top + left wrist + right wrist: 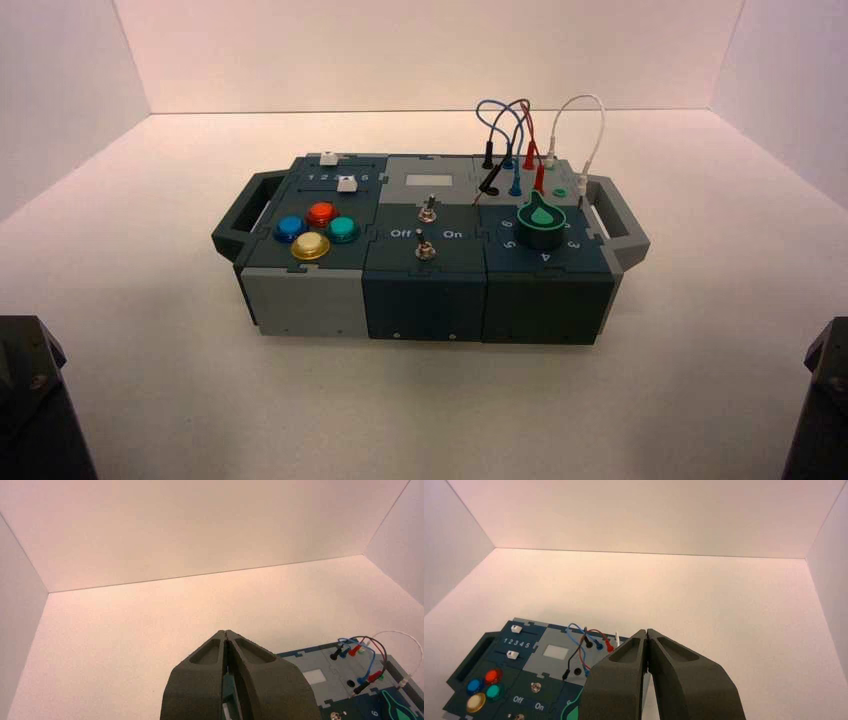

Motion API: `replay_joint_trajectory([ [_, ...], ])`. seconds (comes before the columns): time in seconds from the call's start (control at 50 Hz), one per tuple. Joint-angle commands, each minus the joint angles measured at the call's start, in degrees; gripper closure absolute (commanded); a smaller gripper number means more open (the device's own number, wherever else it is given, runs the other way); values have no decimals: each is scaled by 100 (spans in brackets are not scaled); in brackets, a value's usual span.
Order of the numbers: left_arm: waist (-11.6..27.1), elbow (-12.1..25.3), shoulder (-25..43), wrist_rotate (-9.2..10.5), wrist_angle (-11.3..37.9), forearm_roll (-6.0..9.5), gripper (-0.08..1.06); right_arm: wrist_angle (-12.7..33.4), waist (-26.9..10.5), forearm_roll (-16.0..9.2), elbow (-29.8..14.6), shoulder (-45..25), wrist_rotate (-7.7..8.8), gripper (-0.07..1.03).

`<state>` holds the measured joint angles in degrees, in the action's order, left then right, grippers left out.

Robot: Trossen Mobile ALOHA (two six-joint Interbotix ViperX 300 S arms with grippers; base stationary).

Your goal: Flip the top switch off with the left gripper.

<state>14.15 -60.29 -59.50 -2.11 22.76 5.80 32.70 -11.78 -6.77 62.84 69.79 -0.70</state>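
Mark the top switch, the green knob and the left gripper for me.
top switch [427, 209], high view, on its silver lever.
green knob [541, 222], high view, on its pointer cap.
left gripper [226, 633], left wrist view, where the shut fingertips meet.

The black two-fingered left gripper [226, 633] sits with its long tapering fingers [210, 672] pressed together at the tips. The matching black right gripper [646, 631] is likewise closed, fingertips meeting. Both arms sit low at the near corners, held back.

The left gripper [226, 635] and right gripper [646, 632] are dark grey, each with two long pointy fingers with scooped-out hollows near the tips.
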Motion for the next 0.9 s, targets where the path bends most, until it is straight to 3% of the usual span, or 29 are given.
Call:
replay_joint_trajectory([
  [0.02,9,79,26,-44,-26,-9,101,-44,-18,-18,-176,-35,-9,99],
  [0.54,9,44,35,-35,-26,-9,101,-62,-9,-35,-176,-132,-9,99],
  [0.9,220,53,88,79,246,114,101,-44,-9,-185,-176,-316,-18,99],
])
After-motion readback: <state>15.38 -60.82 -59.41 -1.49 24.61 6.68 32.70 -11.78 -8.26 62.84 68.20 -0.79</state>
